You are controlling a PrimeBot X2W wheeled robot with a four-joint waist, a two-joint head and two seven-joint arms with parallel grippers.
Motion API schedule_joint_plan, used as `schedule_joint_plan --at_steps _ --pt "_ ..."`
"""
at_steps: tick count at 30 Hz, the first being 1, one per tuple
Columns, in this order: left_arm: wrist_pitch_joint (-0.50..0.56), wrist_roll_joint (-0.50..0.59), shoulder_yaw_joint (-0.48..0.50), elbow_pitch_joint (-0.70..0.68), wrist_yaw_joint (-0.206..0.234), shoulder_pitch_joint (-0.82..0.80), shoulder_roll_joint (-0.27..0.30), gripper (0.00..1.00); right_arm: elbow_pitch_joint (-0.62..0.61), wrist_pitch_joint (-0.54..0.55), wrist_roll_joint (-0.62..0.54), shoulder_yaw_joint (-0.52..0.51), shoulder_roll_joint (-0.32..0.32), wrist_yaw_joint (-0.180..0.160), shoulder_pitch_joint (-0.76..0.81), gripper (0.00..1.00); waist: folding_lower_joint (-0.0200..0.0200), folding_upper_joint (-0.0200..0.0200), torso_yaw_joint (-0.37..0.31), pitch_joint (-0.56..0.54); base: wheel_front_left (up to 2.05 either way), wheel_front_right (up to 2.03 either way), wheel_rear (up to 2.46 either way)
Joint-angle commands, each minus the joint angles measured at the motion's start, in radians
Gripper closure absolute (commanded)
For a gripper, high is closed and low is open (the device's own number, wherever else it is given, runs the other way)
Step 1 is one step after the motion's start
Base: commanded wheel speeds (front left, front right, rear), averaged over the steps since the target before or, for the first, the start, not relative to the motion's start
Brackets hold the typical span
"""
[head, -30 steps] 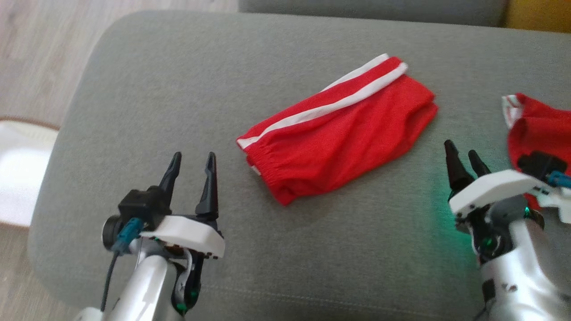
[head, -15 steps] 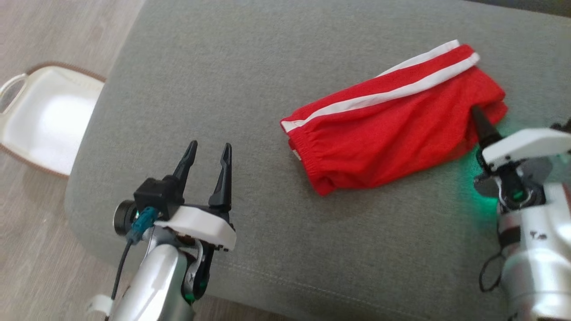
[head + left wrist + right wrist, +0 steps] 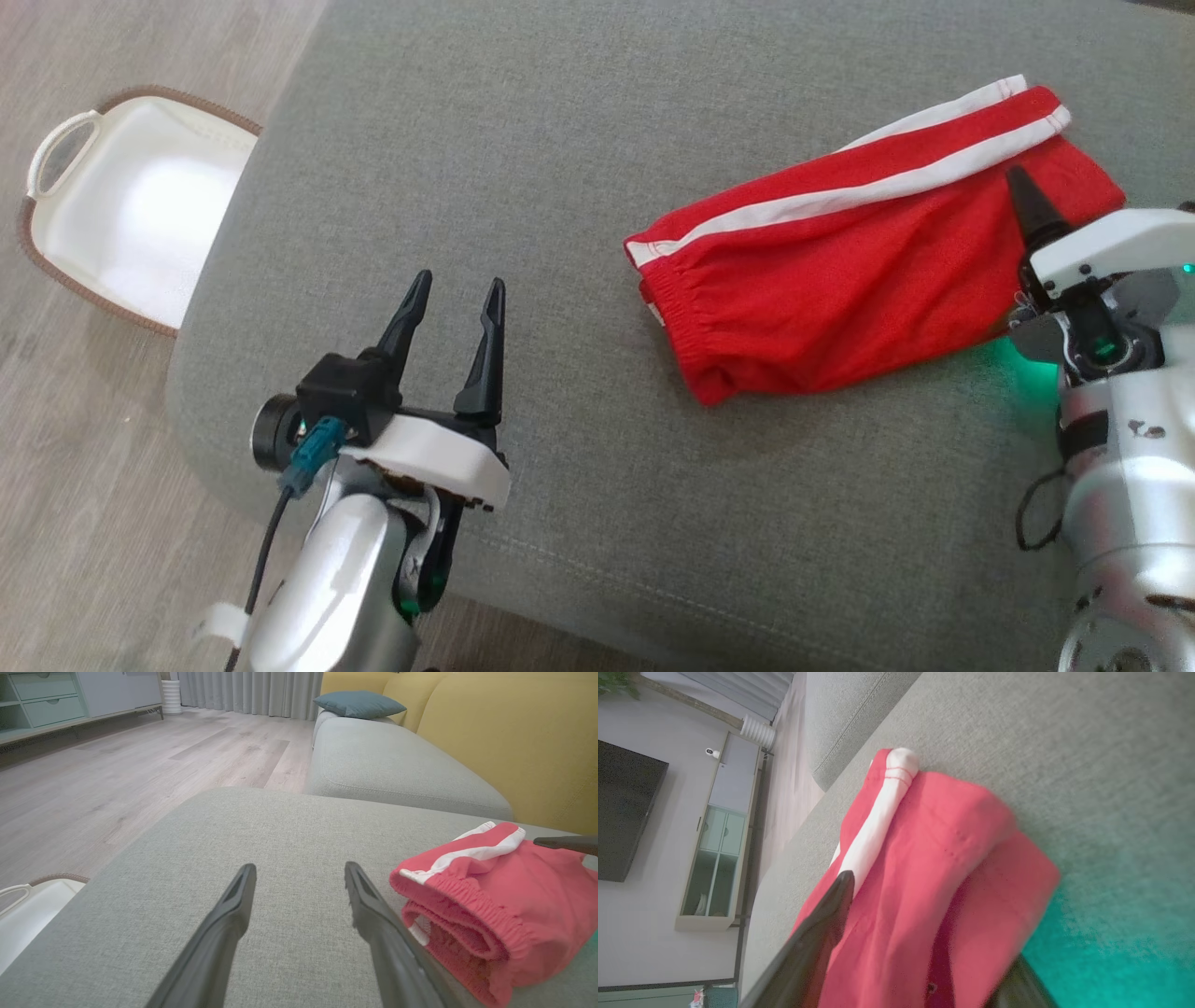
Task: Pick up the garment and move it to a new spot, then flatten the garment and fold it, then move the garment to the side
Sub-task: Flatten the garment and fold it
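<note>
We found the garment (image 3: pixel 840 271), red with white stripes and already folded into a compact bundle, lying on the right, far part of the grey cushion (image 3: pixel 560 140). What had changed over the last second was the right gripper (image 3: pixel 1034 219). A second earlier it had hung near the bundle's right end, clear of the cloth; by this moment it had slid in over that end. In the right wrist view its jaws stood wide apart, with one finger lying over the top layer near the white stripe and the other low at the cushion, so the folded edge sat between them. They had not closed, and nothing was held yet.

The left gripper (image 3: pixel 459 285) had stayed where it was over the bare near left of the cushion, well apart from the garment, spread fully and empty.

The head camera had also swung during that second, which brought more of the white basket (image 3: pixel 140 205) on the floor to the left into the picture; we judged the bundle itself had not moved.

We took this to mean that flattening and folding were done, and that the right arm was setting up the grasp for the final move to the side. Closing through all the layers would matter, or the fold could open when lifted.
</note>
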Motion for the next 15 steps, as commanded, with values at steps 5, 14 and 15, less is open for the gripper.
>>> schedule_joint_plan --at_steps 5,14,15 --pt "-0.012 -0.011 0.026 -0.037 0.012 -0.041 0.008 0.0 0.067 -0.019 -0.049 0.013 -0.002 0.007 -0.056 0.0 0.0 0.0 0.008 0.013 0.0 0.0 0.0" --pt "-0.012 -0.025 0.034 -0.025 0.021 -0.037 0.008 0.0 0.123 -0.089 -0.059 0.013 0.004 0.007 -0.097 1.0 0.0 0.0 -0.029 -0.02 0.0 0.0 0.0" --pt "-0.012 -0.026 0.037 -0.023 0.021 -0.034 0.008 0.0 0.117 -0.099 -0.049 0.017 0.007 0.007 -0.092 1.0 0.0 0.0 -0.038 -0.029 0.0 0.0 0.0"
